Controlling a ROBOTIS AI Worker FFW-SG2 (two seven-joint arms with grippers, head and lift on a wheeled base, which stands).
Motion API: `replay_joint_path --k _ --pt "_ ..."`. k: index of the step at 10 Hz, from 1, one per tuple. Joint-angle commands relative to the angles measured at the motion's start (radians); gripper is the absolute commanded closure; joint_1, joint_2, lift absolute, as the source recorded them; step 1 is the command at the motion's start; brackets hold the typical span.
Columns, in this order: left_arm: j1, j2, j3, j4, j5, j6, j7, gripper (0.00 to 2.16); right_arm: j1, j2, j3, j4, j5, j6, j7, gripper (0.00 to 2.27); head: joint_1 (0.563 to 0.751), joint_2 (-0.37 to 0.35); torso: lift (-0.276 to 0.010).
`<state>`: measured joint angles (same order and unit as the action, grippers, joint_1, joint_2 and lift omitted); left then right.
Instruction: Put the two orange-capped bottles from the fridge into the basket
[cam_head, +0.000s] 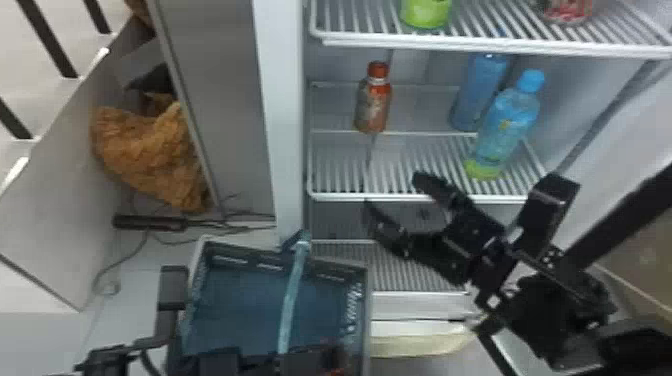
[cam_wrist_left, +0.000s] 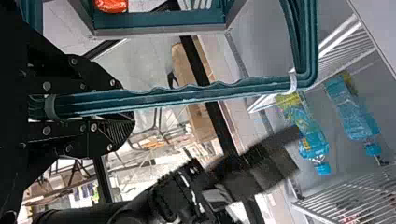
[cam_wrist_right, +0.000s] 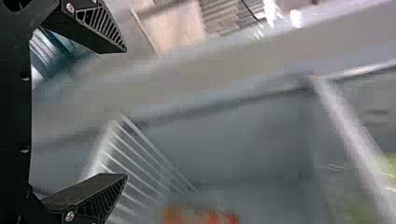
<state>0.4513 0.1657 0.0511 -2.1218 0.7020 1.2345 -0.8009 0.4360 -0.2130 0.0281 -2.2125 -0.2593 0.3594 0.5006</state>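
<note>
Right pincer (cam_head: 392, 190), released and empty, could topple the orange-capped bottle (cam_head: 373, 106) standing on the fridge shelf (cam_head: 345, 196) by brushing it off-centre. With the left pincer (cam_wrist_left: 127, 105) grasping the handle (cam_wrist_left: 187, 96), a twist could tilt the basket (cam_head: 240, 305).

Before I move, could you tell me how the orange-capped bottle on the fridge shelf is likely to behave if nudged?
The bottle stands upright and looks taller than wide, so a push near its cap would probably tip it. Once down, its rounded body might roll, though the bars of the wire shelf could hinder that.
</note>
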Motion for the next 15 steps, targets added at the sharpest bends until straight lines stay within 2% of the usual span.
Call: replay_joint_path --k 1,3,5,7,9,12,15 --pt "0.000 0.000 0.001 0.000 0.000 0.000 0.000 1.17 0.003 0.029 -0.066 0.015 0.058 -0.136 -0.037 0.10 0.695 -0.135 -0.235" --pt "0.005 -0.002 0.005 0.000 0.000 0.007 0.002 1.17 -0.056 0.046 -0.072 0.098 0.084 -0.166 -0.086 0.08 0.695 -0.224 -0.235" --pt "0.008 -0.002 0.005 0.000 0.000 0.010 0.002 1.17 -0.146 0.044 -0.014 0.211 0.094 -0.247 -0.131 0.07 0.695 -0.238 -0.235" --pt "0.010 -0.002 0.005 0.000 0.002 0.010 0.002 1.17 -0.227 0.044 0.052 0.324 0.086 -0.333 -0.178 0.07 0.695 -0.207 -0.235" --pt "0.012 -0.003 0.011 0.000 0.004 0.012 0.002 1.17 -0.272 0.043 0.102 0.368 0.094 -0.337 -0.234 0.07 0.695 -0.181 -0.235" --pt "0.012 -0.003 0.011 0.000 0.004 0.012 0.000 1.17 -0.333 0.046 0.121 0.437 0.148 -0.340 -0.290 0.02 0.695 -0.156 -0.235" --pt "-0.010 -0.003 -0.003 0.000 0.002 0.010 0.000 1.17 -0.439 0.050 0.143 0.591 0.132 -0.352 -0.298 0.02 0.695 -0.161 -0.235"
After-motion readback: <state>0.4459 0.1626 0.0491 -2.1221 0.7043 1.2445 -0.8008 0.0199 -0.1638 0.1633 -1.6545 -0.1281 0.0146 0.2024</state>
